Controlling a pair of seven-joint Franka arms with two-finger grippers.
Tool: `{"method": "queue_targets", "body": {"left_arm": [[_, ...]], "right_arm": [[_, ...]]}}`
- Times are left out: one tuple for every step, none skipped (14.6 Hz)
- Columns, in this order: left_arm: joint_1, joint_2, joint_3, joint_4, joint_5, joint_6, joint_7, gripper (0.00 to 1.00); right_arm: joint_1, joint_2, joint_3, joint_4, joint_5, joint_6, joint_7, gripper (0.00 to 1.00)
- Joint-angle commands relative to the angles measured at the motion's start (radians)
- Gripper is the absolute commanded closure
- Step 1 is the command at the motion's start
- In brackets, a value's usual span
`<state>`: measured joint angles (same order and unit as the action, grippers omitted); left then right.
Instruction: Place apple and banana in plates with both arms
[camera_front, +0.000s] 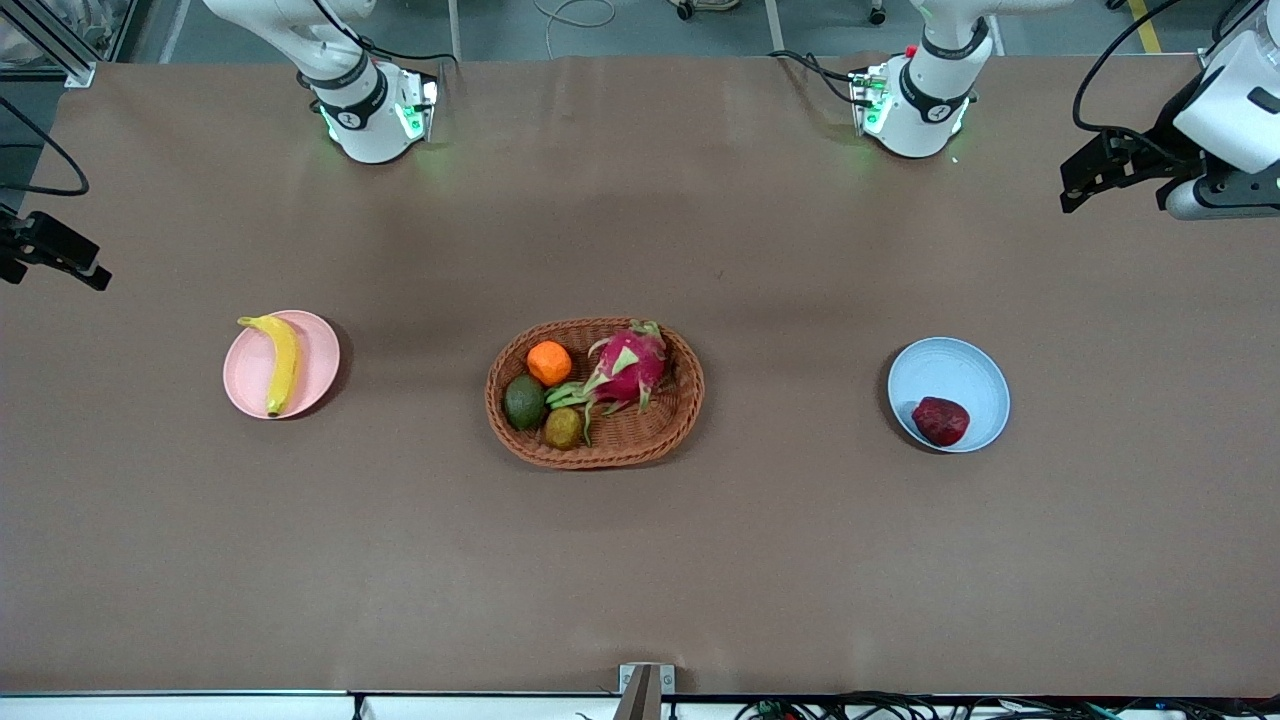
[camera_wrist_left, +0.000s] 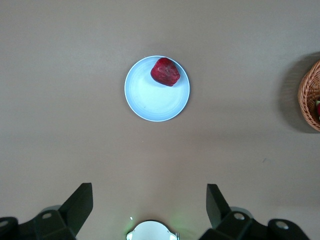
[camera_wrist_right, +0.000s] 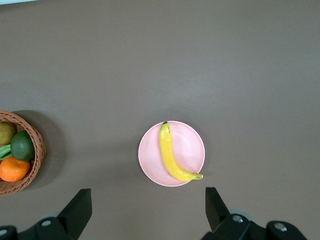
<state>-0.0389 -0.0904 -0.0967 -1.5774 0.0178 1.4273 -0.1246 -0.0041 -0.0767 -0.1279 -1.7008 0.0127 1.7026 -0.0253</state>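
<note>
The yellow banana (camera_front: 281, 360) lies on the pale pink plate (camera_front: 315, 352) toward the right arm's end of the table; both also show in the right wrist view, banana (camera_wrist_right: 170, 155) on plate (camera_wrist_right: 192, 145). The dark red apple (camera_front: 940, 420) sits in the light blue plate (camera_front: 945, 372) toward the left arm's end; both also show in the left wrist view, apple (camera_wrist_left: 165, 72) in plate (camera_wrist_left: 150, 97). My left gripper (camera_front: 1080, 185) (camera_wrist_left: 149, 192) is open and empty, raised high over its end of the table. My right gripper (camera_front: 90, 272) (camera_wrist_right: 147, 195) is open and empty, raised high over its end.
An oval brown wicker basket (camera_front: 660, 440) stands mid-table between the plates. It holds a pink dragon fruit (camera_front: 628, 365), an orange (camera_front: 549, 362), a green avocado (camera_front: 524, 401) and a brownish fruit (camera_front: 563, 427). The arm bases (camera_front: 375, 110) (camera_front: 915, 105) stand at the table's back edge.
</note>
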Motion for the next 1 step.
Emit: {"method": "queue_targets", "body": {"left_arm": [[0.008,-0.008,0.002,0.001,-0.012,-0.008,0.016,0.0]], "right_arm": [[0.009,-0.064,0.002,-0.075,-0.019,0.029,-0.004,0.0]]}}
